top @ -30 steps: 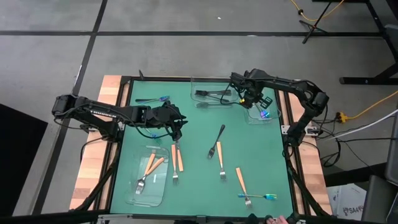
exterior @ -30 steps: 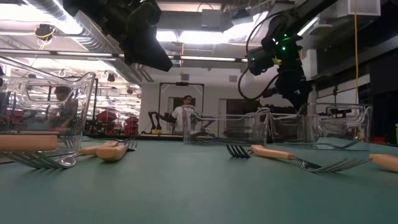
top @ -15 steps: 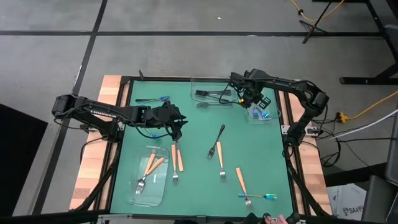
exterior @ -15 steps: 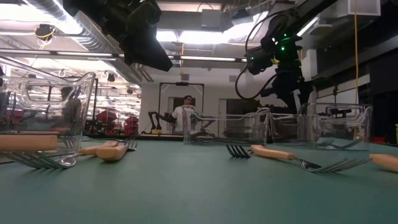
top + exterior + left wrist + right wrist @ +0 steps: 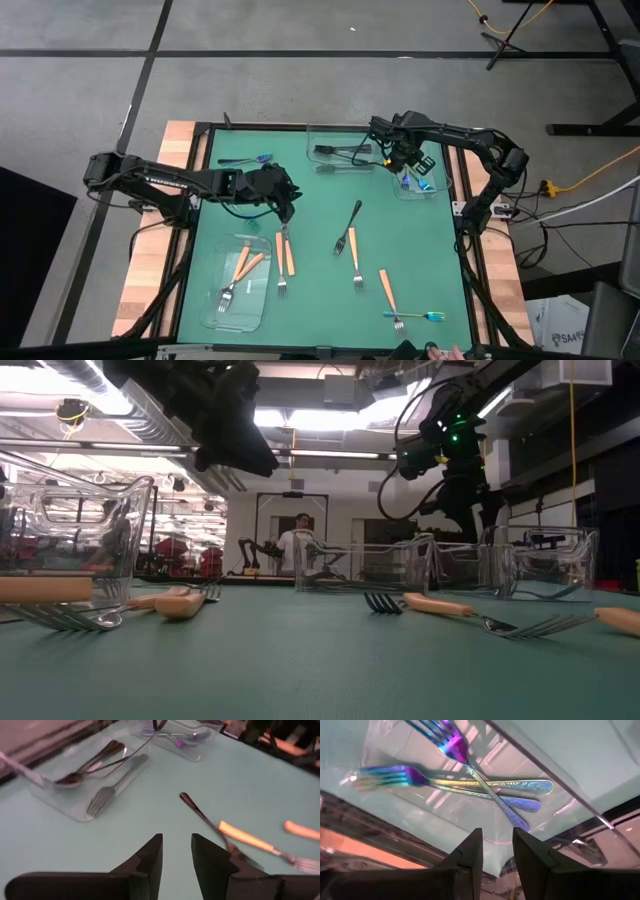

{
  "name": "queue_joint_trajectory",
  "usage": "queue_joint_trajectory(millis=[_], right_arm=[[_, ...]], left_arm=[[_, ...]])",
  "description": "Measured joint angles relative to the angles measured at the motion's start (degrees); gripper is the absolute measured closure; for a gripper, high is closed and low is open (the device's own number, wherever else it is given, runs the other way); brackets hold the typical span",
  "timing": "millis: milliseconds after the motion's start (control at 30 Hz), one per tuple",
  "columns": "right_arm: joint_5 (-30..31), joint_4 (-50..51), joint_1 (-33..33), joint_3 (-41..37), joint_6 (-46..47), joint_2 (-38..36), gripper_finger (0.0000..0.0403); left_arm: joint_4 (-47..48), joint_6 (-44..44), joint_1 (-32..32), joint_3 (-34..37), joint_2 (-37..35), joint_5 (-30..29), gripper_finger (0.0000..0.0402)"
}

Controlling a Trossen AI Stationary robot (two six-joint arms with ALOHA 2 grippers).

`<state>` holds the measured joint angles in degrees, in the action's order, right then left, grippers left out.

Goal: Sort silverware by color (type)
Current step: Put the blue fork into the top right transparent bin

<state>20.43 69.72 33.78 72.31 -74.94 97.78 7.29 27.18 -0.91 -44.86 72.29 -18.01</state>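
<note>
My left gripper [image 5: 286,208] [image 5: 176,855] hovers open just beyond the head of a loose orange-handled fork [image 5: 285,254], touching nothing. My right gripper [image 5: 405,165] [image 5: 497,850] is open above the far-right clear tray [image 5: 437,190], where three iridescent forks [image 5: 470,780] lie crossed on the bottom. Loose on the mat lie a black fork [image 5: 350,222] [image 5: 200,814], three more orange-handled forks [image 5: 354,257] [image 5: 387,291], an iridescent fork [image 5: 415,316] near the near edge and a blue utensil [image 5: 246,160] at far left.
A clear tray [image 5: 312,135] at the far edge holds black utensils [image 5: 95,767]. Another clear tray [image 5: 215,318] at near left holds orange-handled forks [image 5: 243,265]. The green mat between the loose forks is bare. A person stands in the room behind, in the low view.
My right gripper has opened above the far-right tray, with the iridescent forks left lying inside. My left gripper has stayed just beyond the orange-handled fork's head.
</note>
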Motion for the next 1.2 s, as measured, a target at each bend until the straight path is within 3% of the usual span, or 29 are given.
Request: queue_joint_trajectory(millis=[233,467,900,1200], right_arm=[[4.15,-0.01,0.0,0.0,4.72,0.0,0.0306],[11.36,0.02,0.0,0.0,4.89,-0.28,0.0306],[12.14,-0.22,0.0,0.02,11.35,-8.46,0.0306],[12.04,-0.24,-0.04,0.02,18.31,-15.1,0.0306]], left_arm=[[1.98,11.6,-3.73,0.0,0.0,6.91,0.0305],[11.63,19.18,-8.8,0.0,0.0,15.21,0.0305],[26.52,21.44,-17.61,0.0,-0.02,25.42,0.0305],[44.14,25.12,-22.31,0.0,-0.02,31.72,0.0305]])
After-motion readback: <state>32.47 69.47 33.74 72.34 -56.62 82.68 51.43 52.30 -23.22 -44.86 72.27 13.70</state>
